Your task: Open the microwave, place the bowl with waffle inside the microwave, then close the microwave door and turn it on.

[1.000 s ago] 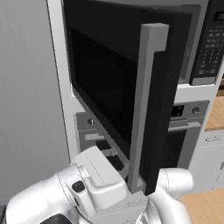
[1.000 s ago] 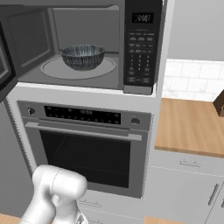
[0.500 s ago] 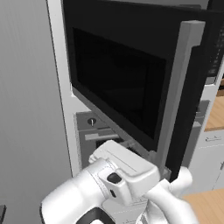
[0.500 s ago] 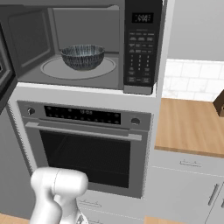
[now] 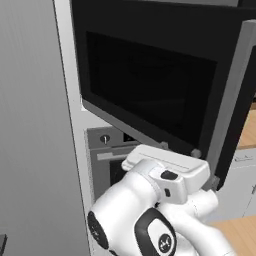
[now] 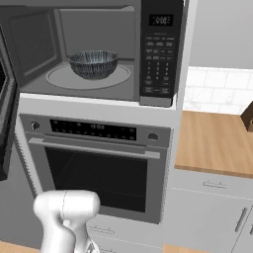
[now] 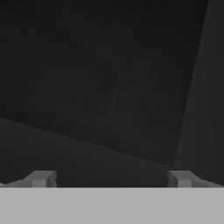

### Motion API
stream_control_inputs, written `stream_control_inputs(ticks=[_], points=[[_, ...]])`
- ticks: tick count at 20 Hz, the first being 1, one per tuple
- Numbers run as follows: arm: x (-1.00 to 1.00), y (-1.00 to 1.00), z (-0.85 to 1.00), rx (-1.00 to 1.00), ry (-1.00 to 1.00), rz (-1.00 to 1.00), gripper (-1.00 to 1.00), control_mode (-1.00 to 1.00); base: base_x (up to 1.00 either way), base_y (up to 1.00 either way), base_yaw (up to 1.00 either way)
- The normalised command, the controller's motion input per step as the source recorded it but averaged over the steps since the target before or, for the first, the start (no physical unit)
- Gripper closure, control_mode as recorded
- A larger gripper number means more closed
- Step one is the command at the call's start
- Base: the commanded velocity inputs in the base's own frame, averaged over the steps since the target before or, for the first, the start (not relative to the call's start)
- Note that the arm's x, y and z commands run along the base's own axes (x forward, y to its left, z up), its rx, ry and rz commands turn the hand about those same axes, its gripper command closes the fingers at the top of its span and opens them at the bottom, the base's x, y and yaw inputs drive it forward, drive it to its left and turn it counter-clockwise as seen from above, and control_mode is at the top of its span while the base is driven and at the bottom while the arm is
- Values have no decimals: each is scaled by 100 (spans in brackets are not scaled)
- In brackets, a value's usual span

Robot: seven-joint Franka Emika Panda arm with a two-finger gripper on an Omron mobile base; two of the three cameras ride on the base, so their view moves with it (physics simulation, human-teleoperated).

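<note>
One bowl (image 6: pixel 93 63) is sitting on the round turntable (image 6: pixel 59 79) inside the one microwave (image 6: pixel 99 49), whose keypad panel (image 6: pixel 159 54) is flanking the cavity and whose door (image 5: pixel 150 90) is standing open, its slim grey handle (image 5: pixel 231 95) running along the free edge. The gripper (image 7: pixel 111 178) is facing the door's dark window close up with its jaws spread wide and holding nothing. Below the microwave one oven (image 6: pixel 96 168) is sitting with a horizontal bar handle, beside a wooden counter (image 6: pixel 212 143).
</note>
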Motion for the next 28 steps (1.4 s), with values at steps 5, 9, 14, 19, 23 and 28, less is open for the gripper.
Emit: stream_control_inputs(ticks=[5,9,14,19,23,28], points=[[41,-66,0,6,0,23,-100,-100,0,0,0],[39,-65,0,5,0,25,-100,-100,0,0,0],[39,-61,0,5,0,26,-100,-100,0,0,0],[41,-57,0,4,0,25,-100,-100,0,0,0],[41,-47,0,2,0,24,-100,-100,0,0,0],[43,-37,0,1,0,21,-100,-100,0,0,0]])
